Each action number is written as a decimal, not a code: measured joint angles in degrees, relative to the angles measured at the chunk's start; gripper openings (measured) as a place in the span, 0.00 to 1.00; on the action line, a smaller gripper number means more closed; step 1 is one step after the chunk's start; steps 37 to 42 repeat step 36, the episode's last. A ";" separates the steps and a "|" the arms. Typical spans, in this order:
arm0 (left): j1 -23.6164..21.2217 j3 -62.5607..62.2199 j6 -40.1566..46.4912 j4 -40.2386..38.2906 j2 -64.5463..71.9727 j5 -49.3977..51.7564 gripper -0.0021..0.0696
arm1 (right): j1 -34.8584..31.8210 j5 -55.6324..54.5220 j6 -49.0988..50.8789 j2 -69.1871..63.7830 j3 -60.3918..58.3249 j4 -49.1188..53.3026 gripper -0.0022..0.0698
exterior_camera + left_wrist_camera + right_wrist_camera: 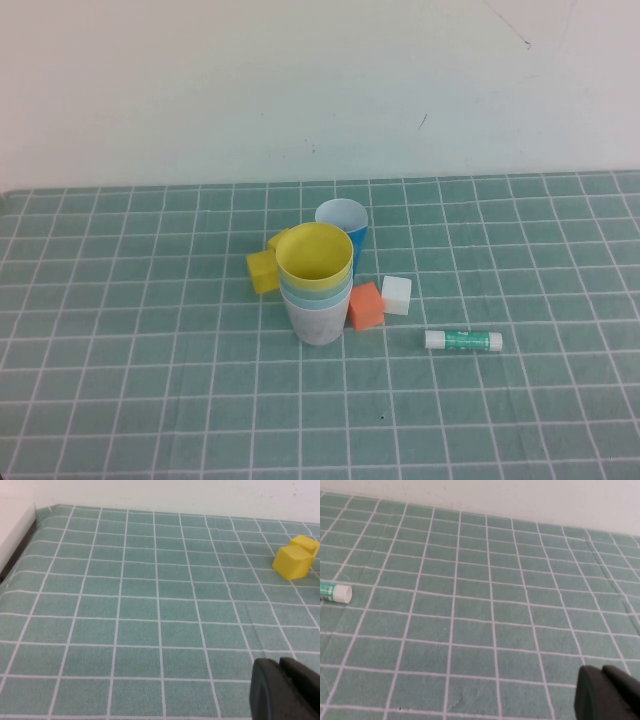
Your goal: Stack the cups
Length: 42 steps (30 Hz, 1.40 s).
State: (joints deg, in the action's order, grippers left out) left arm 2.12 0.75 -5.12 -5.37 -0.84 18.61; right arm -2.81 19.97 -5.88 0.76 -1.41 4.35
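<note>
Cups [316, 285] stand stacked mid-table, far from closed left gripper [284, 690] and right gripper [606, 694].

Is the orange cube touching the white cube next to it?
Cannot tell. In the high view the orange cube and white cube meet corner to corner with no gap showing, but one may simply overlap the other. Neither wrist view shows them.

Lab-like test bench, green gridded mat [120, 400], plain white wall [300, 90]

green-and-white glue stick [463, 340] label print too small to read, no other text or markings
</note>
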 joint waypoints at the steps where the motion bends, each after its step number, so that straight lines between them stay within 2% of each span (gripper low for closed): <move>1: 0.00 0.00 0.00 0.00 0.00 0.00 0.03 | 0.00 0.00 0.00 0.00 0.04 0.00 0.03; 42: 0.00 0.00 0.22 0.00 0.00 0.00 0.03 | 0.00 0.30 0.34 0.00 0.13 -3.37 0.03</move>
